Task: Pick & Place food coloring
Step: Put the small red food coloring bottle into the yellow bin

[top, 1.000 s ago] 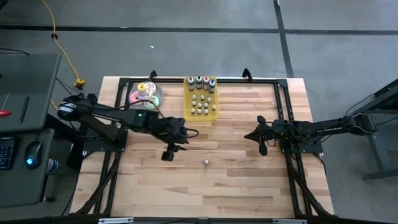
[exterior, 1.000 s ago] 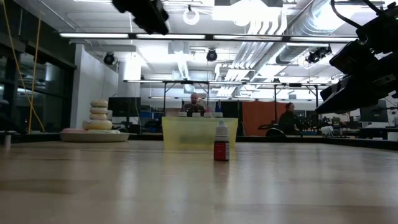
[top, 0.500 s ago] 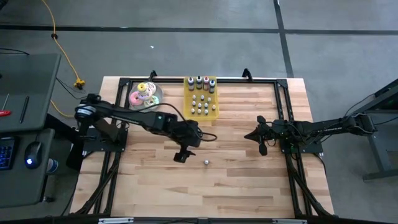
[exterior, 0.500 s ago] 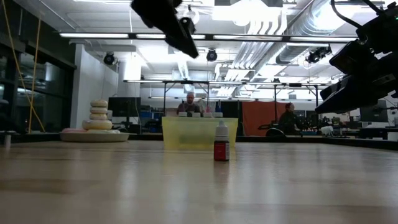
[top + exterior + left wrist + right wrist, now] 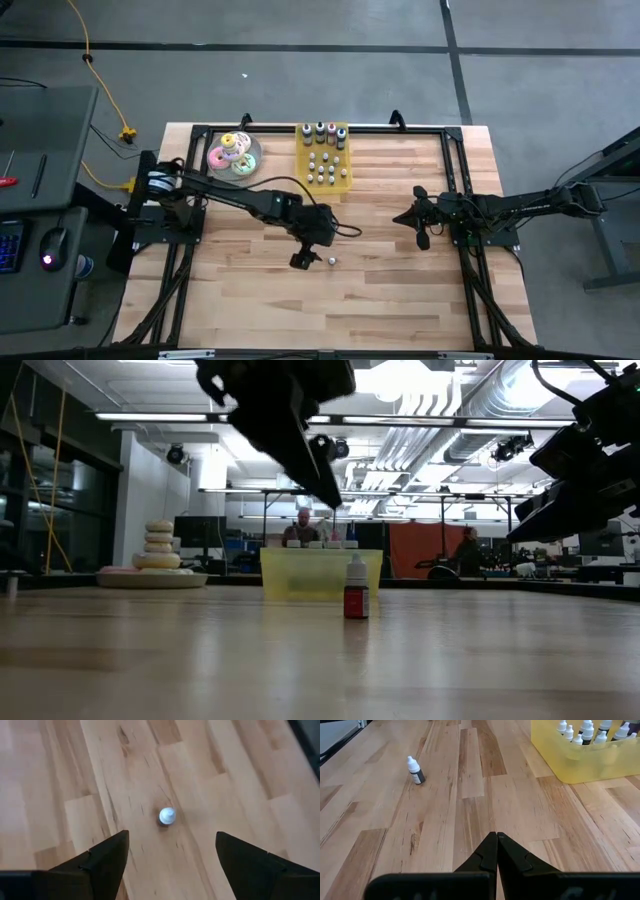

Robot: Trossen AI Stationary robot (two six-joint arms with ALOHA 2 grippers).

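Grey concrete floor [image 5: 300,80], yellow cable [image 5: 100,80]; bright ceiling lights [image 5: 420,405], exposed ducts [image 5: 470,390].

1 small white-capped dark-bodied dropper bottle [image 5: 331,260] stands loose on the wooden table [image 5: 400,300]. 1 yellow plastic rectangular tray [image 5: 344,181] at 12 o'clock holds roughly 17 bottles. 1 plate of pastel iced donuts [image 5: 234,153] at 11 o'clock, count unclear.

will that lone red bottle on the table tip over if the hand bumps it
Probably: the red bottle stands upright, tall and narrow on a small base. It looks light, so the open left hand above it could knock it over, and it might then roll.
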